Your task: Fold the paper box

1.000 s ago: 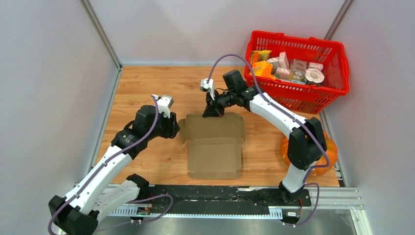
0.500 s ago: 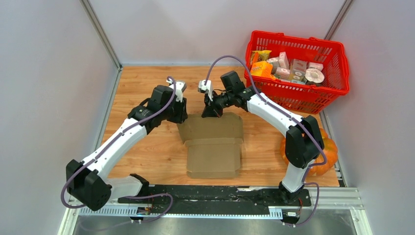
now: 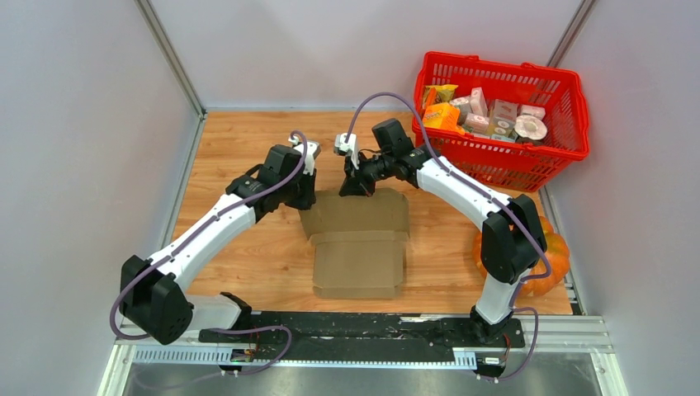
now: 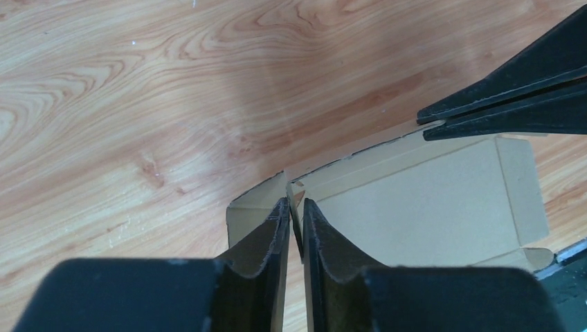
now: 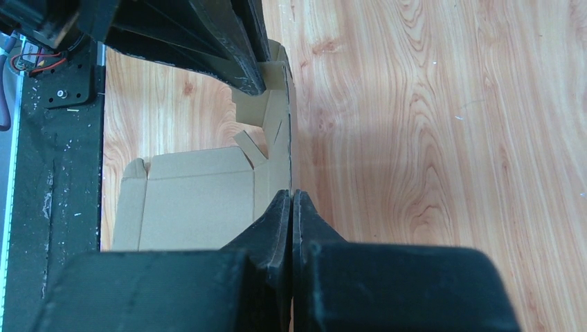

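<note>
now the right hand (image 5: 291,197) is clamped on the paper box (image 3: 359,239), the left hand (image 4: 295,204) seemingly too.

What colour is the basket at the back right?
The basket is red, clearest in the top external view.

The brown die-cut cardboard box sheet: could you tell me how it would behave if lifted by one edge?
Thin and creased, the brown die-cut cardboard box sheet probably hinges at its folds instead of lifting rigid. Flat on the smooth wooden table, it likely slides when pushed.
</note>
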You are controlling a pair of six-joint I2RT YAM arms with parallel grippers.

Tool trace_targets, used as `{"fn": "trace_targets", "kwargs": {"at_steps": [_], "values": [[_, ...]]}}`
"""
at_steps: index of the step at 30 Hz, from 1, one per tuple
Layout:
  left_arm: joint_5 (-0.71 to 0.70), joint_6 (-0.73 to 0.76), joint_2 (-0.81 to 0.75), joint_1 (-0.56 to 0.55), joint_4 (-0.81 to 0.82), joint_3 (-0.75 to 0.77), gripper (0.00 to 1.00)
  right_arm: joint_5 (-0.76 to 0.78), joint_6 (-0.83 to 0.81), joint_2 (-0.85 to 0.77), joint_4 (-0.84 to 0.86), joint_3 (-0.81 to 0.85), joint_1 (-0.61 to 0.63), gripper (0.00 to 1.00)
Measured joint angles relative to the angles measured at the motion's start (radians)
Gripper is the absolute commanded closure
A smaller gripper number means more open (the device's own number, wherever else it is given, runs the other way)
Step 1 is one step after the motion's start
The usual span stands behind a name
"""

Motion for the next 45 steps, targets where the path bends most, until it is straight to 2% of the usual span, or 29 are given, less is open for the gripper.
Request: {"fn": "trace_targets", "kwargs": {"at_steps": [3,4,5,7,8,11,12,16,19,23,25,28,33,34,39,40,45], "values": [[-0.011,0.005,0.014,-0.002,0.0,0.0,0.9,0.004,0.0,0.0,0.003,0.0,0.001,0.97],[-0.017,0.006,0.017,-0.002,0.0,0.0,0.92,0.007,0.0,0.0,0.005,0.0,0.001,0.92],[-0.026,0.009,0.017,-0.003,0.0,0.0,0.94,0.008,0.001,0.0,0.007,0.0,0.002,0.71],[-0.034,0.011,0.017,-0.005,0.0,0.0,0.95,0.02,0.015,0.0,0.017,-0.001,0.004,0.56],[-0.039,0.012,0.017,-0.008,0.0,0.0,0.96,0.033,0.03,0.0,0.023,0.0,0.007,0.39],[-0.06,0.012,0.017,-0.016,0.002,-0.002,0.97,0.113,0.103,0.002,0.004,0.024,0.019,0.26],[-0.064,0.011,0.017,-0.018,0.005,-0.005,0.97,0.15,0.135,0.006,-0.023,0.05,0.021,0.18],[-0.079,0.004,0.014,-0.02,0.032,-0.032,0.97,0.372,0.32,0.018,-0.147,0.186,0.031,0.0],[-0.085,-0.003,0.005,-0.021,0.05,-0.052,0.97,0.535,0.495,-0.001,-0.24,0.247,0.031,0.0],[-0.086,-0.015,-0.022,-0.021,0.073,-0.082,0.97,0.668,0.84,-0.111,-0.303,0.181,0.027,0.0],[-0.086,-0.022,-0.039,-0.024,0.084,-0.095,0.97,0.672,1.045,-0.203,-0.298,0.084,0.026,0.03],[-0.086,-0.029,-0.057,-0.029,0.097,-0.107,0.97,0.671,1.33,-0.303,-0.254,-0.042,0.036,0.15],[-0.09,-0.035,-0.068,-0.032,0.119,-0.123,0.97,0.7,1.718,-0.294,-0.204,-0.107,0.088,0.19],[-0.092,-0.037,-0.071,-0.032,0.122,-0.129,0.97,0.702,1.788,-0.276,-0.194,-0.107,0.095,0.23],[-0.104,-0.037,-0.101,-0.033,0.134,-0.156,0.96,0.716,2.016,-0.199,-0.14,-0.13,0.103,0.32],[-0.105,-0.037,-0.108,-0.033,0.137,-0.161,0.96,0.718,2.053,-0.182,-0.133,-0.134,0.103,0.38],[-0.109,-0.038,-0.145,-0.034,0.153,-0.187,0.96,0.734,2.154,-0.137,-0.122,-0.134,0.102,0.51]]}}
